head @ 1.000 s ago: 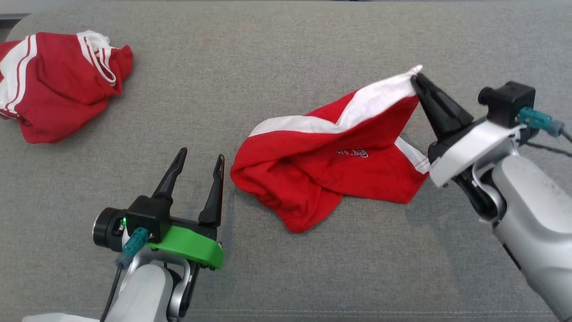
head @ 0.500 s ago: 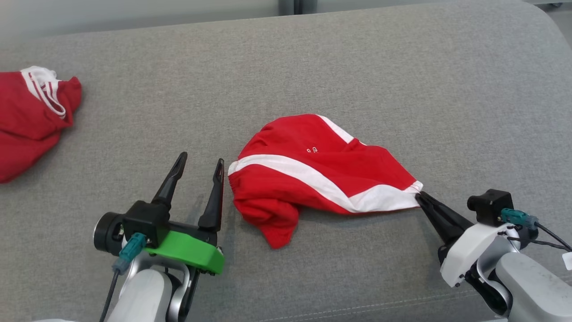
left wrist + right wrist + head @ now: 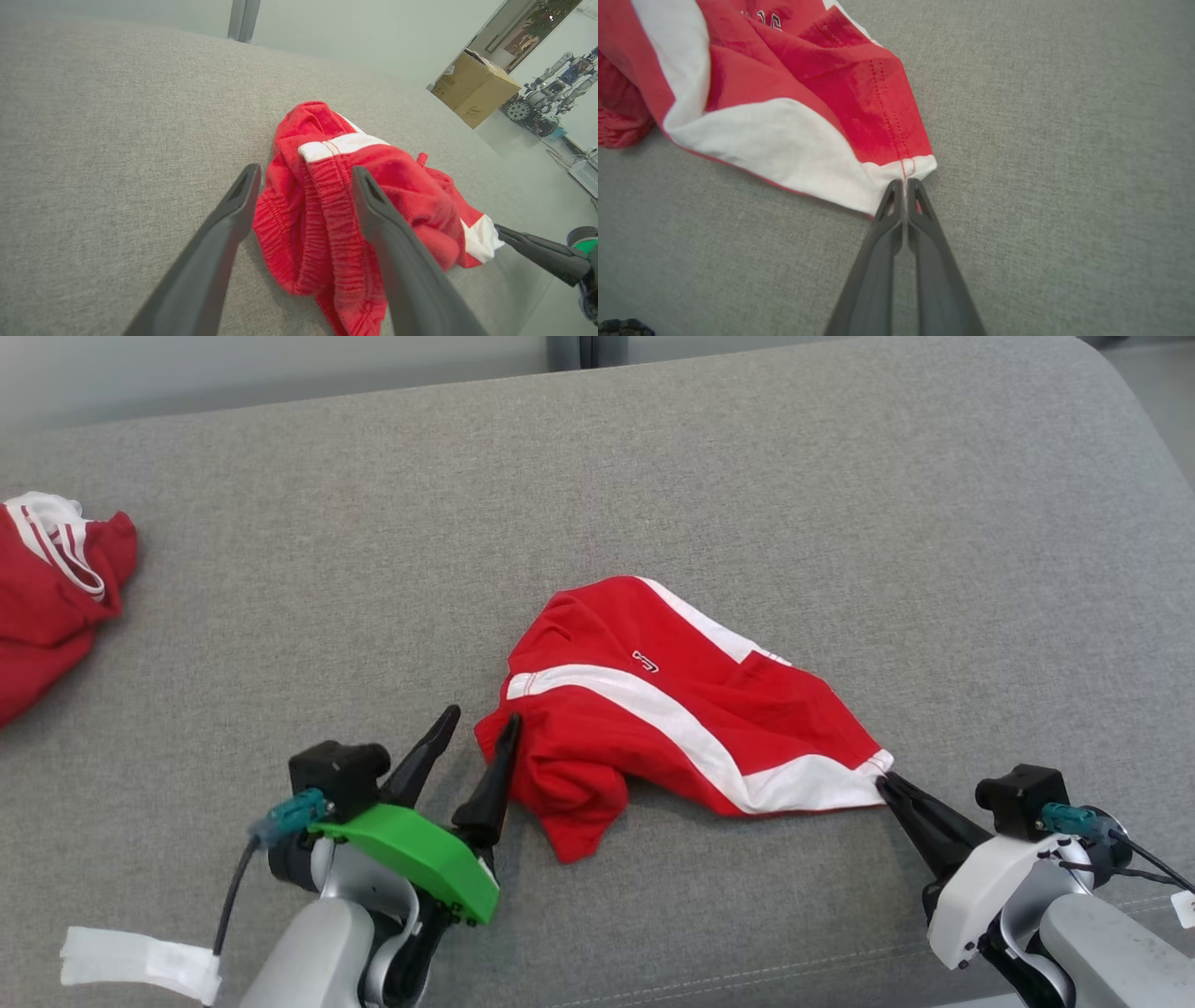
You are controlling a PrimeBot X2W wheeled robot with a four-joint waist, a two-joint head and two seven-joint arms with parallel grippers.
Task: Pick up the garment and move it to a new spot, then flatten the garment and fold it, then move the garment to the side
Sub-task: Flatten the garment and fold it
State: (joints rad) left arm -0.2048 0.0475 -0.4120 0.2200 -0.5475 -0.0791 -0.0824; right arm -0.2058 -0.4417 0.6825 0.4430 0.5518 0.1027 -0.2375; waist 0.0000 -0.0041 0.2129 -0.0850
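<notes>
The garment (image 3: 672, 719) is a pair of red shorts with white stripes, lying bunched on the grey cushion (image 3: 653, 476). My right gripper (image 3: 885, 782) is shut on its white hem corner (image 3: 901, 173), low over the cushion at the lower right. My left gripper (image 3: 484, 721) stands open at the garment's left end, one finger on each side of the elastic waistband (image 3: 322, 205). In the left wrist view the waistband lies between my open fingers (image 3: 243, 196), and the right gripper (image 3: 502, 229) shows at the far right.
A second red garment with white stripes (image 3: 51, 588) lies crumpled at the cushion's far left. A cardboard box (image 3: 472, 88) and another robot (image 3: 542, 102) stand on the floor beyond the cushion. The cushion's front seam runs near my arms.
My right gripper swung the hem corner down from the air to the cushion's lower right, flipping the shorts over. My left gripper then moved right and slightly back onto the waistband end. The head camera shifted.
</notes>
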